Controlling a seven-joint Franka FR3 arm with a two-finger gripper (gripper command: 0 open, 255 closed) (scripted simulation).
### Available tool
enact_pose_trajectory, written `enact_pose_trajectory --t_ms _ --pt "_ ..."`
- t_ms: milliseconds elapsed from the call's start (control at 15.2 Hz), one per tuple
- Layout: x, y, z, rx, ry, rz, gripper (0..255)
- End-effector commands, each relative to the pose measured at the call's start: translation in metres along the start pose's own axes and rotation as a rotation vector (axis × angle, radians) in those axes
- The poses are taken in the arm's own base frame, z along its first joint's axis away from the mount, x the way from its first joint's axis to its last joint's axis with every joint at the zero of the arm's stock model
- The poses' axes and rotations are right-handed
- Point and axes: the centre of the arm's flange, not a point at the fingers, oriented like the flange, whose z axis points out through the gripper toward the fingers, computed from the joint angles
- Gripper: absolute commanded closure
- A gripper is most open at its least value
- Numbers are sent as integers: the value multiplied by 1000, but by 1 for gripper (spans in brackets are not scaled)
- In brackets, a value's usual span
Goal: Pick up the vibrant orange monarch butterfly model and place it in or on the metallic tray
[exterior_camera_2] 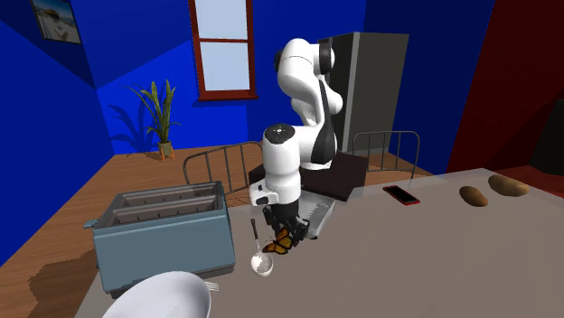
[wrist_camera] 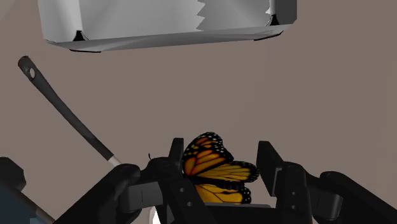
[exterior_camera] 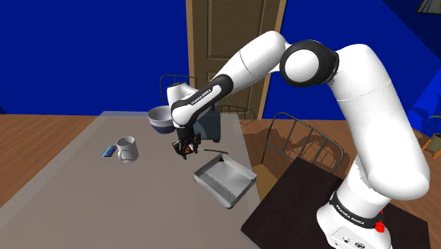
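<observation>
1. The claw (wrist_camera: 221,154) pinches the orange-and-black butterfly (wrist_camera: 213,167) between its two black fingers (wrist_camera: 175,159), one on each side of the wings.
2. In the shoulder view the claw and butterfly sit at the middle of the frame, low over the grey counter (exterior_camera: 85,191). I cannot tell whether the butterfly touches the surface.
3. The grey tray (exterior_camera: 225,180) lies on the counter just right of and below the claw in the shoulder view, apart from the butterfly. In the wrist view it spans the upper part of the frame.
4. A spoon (exterior_camera_2: 260,257) lies on the counter just left of the butterfly in the second exterior view.
5. A blue-grey toaster (exterior_camera_2: 163,235) stands at the left of that view, with a white bowl (exterior_camera_2: 163,298) at the bottom edge.
6. In the shoulder view a white mug (exterior_camera: 127,149) stands left of the claw, well apart from it.
</observation>
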Motion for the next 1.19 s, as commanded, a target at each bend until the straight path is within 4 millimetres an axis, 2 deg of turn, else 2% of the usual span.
enact_pose_trajectory --t_ms 0,924,1122 --pt "-3 -1 -11 0 0 0 255" --pt "-14 2 -82 0 0 0 255" --pt "-53 9 -77 0 0 0 255"
